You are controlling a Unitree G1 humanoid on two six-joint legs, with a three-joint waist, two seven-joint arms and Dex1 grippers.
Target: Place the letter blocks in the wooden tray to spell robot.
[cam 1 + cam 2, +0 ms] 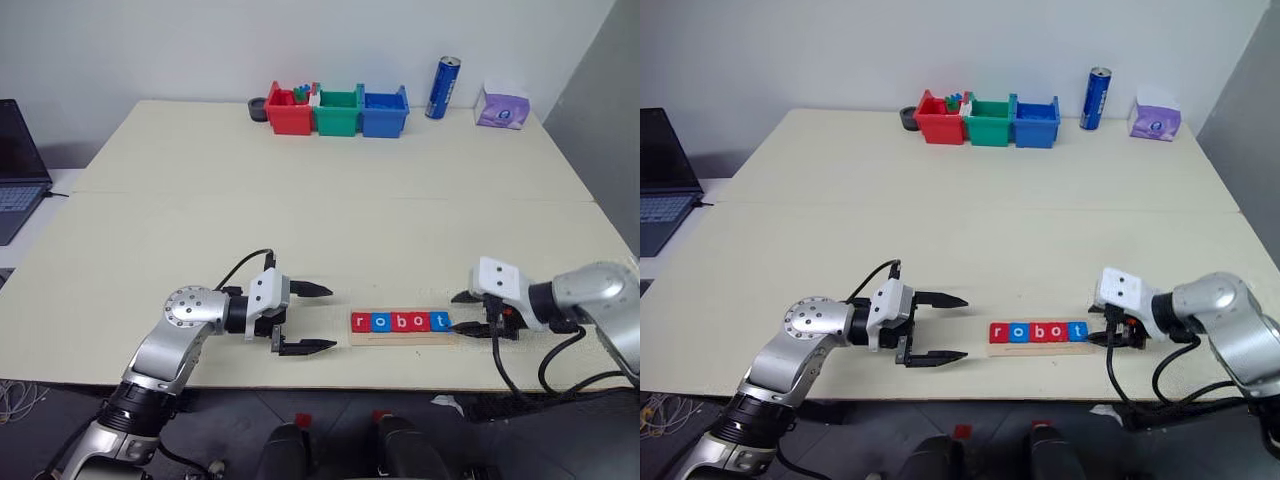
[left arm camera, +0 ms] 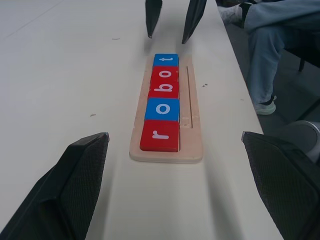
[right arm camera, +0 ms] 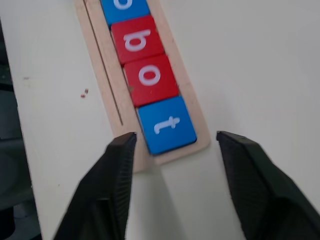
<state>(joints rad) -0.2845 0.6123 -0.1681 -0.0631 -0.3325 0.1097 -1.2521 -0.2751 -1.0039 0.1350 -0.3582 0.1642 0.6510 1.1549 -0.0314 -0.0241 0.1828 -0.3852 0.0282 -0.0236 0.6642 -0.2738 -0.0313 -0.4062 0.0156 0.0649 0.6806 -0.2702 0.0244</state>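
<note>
Left tool (image 1: 305, 318) level over bench (image 1: 330, 220), released, aimed at wooden tray (image 1: 400, 337); right tool (image 1: 468, 313) tilted down, released, just beyond tray's t end; letter blocks (image 1: 400, 322) in tray read "robot"

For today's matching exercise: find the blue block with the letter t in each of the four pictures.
Left eye view: blue t block, right end of the row.
Right eye view, same end.
Left wrist view, far end of the wooden tray.
Right wrist view, nearest the fingers.
Shared landmark: the tray.
</note>
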